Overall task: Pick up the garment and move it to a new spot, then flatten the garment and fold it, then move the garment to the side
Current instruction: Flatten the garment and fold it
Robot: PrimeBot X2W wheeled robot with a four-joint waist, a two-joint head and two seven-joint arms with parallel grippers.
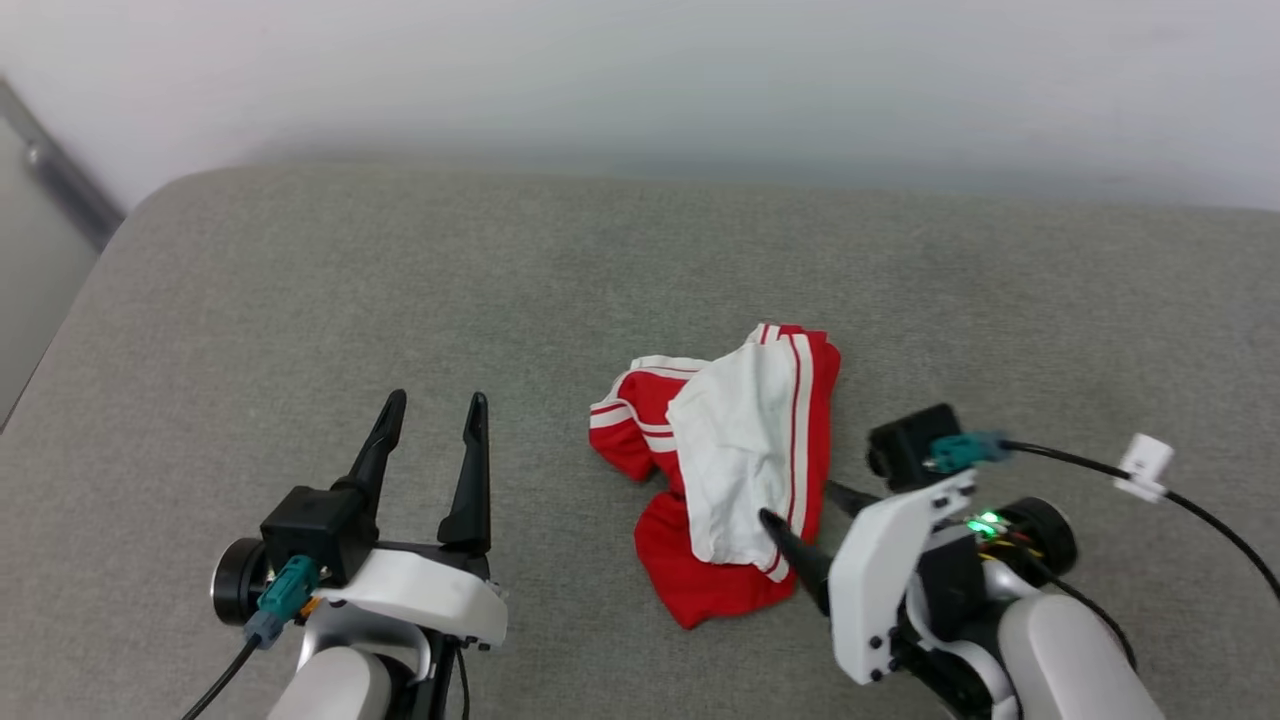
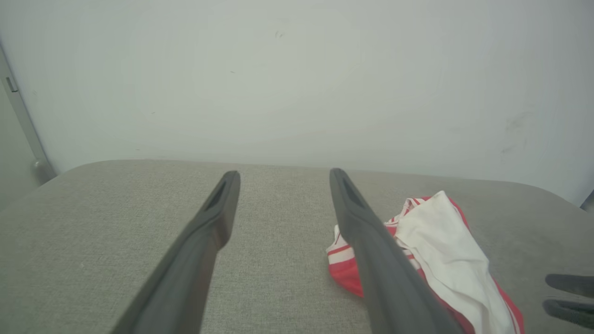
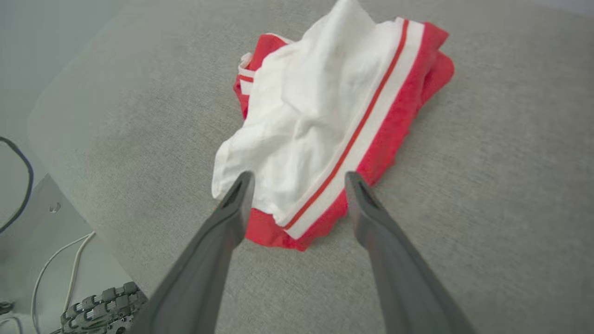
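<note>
Head view: the garment (image 1: 740, 450) lies crumpled in a heap on the grey surface (image 1: 300, 280), right of the middle. A white panel with red and white striped trim is uppermost, and red cloth shows around and under it. The left gripper (image 1: 438, 398) is at the lower left, well apart from the garment, with its jaws apart and nothing between them. The right gripper (image 1: 798, 500) is at the garment's near right edge, jaws apart. One finger overlaps the white cloth's lower corner; whether it touches cannot be told.

Left wrist view: the left gripper (image 2: 284, 173) points over bare surface (image 2: 93, 222) toward a pale wall (image 2: 297, 83), its jaws wide apart. The garment (image 2: 445, 241) lies to the right, partly behind the right-hand finger. The right gripper's dark fingertips (image 2: 568, 284) show at the right edge, near the cloth.

Right wrist view: the right gripper (image 3: 299, 176) has its jaws apart and straddles the garment's (image 3: 315, 106) near corner, where striped trim meets the red hem. The cloth is not clamped. Left of the surface (image 3: 487, 185), cables (image 3: 51, 264) lie on the floor (image 3: 28, 241).
</note>
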